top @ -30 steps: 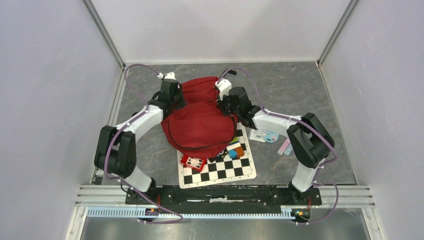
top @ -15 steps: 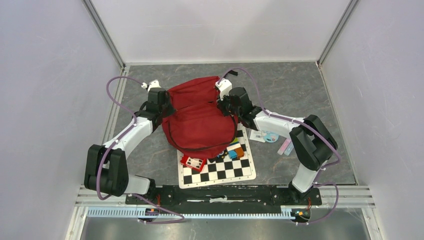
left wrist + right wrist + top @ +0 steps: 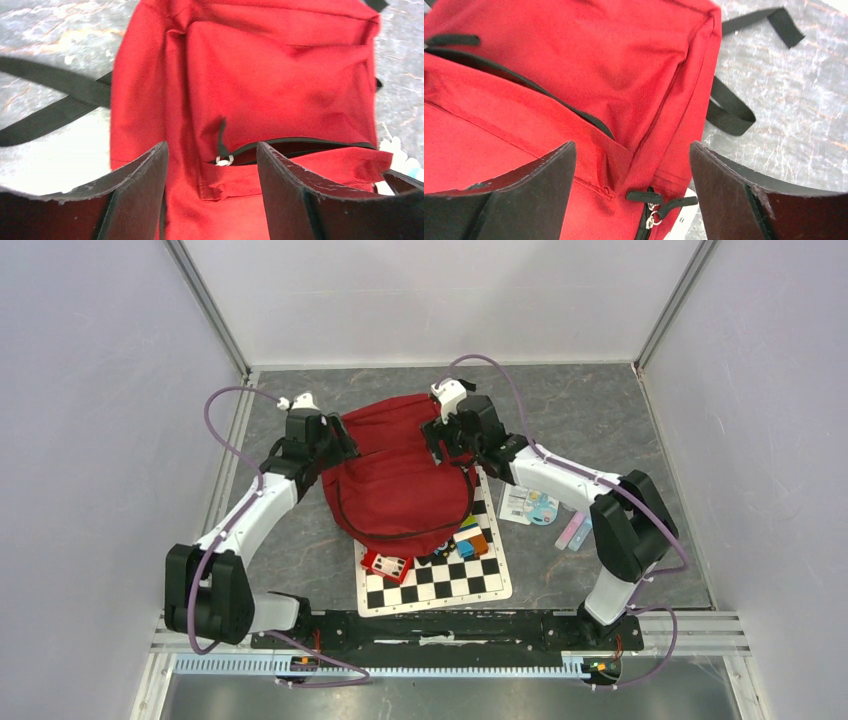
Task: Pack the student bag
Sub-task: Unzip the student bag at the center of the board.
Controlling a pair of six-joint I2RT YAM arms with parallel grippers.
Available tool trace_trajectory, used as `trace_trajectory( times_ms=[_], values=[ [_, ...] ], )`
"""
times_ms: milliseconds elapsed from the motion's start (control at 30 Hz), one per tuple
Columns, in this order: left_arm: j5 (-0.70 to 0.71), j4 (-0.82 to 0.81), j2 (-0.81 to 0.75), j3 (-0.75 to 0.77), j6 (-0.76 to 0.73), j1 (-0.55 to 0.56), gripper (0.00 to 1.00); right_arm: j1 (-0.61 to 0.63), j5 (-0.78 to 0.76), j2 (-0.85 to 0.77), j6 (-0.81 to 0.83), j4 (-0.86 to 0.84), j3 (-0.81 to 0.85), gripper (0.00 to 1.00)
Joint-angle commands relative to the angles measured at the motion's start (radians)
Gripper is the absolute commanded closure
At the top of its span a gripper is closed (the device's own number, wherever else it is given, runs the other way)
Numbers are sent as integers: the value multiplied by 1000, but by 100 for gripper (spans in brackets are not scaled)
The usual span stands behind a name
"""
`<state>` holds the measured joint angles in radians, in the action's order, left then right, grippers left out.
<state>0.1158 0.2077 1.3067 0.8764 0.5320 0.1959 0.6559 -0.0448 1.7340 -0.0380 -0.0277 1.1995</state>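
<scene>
Red bag (image 3: 400, 480) lies slumped mid-tabletop (image 3: 600, 410), its near edge overlapping a checkerboard (image 3: 445, 582). Left pincer (image 3: 212, 150) is at the bag's left side — jaws apart, gripping nothing, with a zipper pull (image 3: 223, 159) visible between them. Right pincer (image 3: 631, 150) is at the bag's far right corner — jaws apart, empty, over red fabric. A black strap (image 3: 729, 107) rests on the tabletop beside it.
</scene>
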Motion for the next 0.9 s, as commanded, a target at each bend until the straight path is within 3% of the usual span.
trace_trajectory(
  times_ms=[0, 133, 467, 700, 867],
  values=[
    [-155, 20, 42, 106, -61, -1, 28, 1, 26, -2, -16, 24, 123, 11],
    [-277, 26, 135, 179, -87, 5, 25, 1, 42, 70, -40, 51, 216, 14],
    [-429, 17, 298, 289, -121, 56, 25, 1, 116, 255, -86, 97, 381, 25],
    [-387, 122, 267, 235, -182, 173, 50, 2, 155, 234, -91, 141, 320, 26],
    [-305, 124, 187, 150, -142, 220, 55, 4, 151, 143, -90, 115, 187, 30]
  ],
)
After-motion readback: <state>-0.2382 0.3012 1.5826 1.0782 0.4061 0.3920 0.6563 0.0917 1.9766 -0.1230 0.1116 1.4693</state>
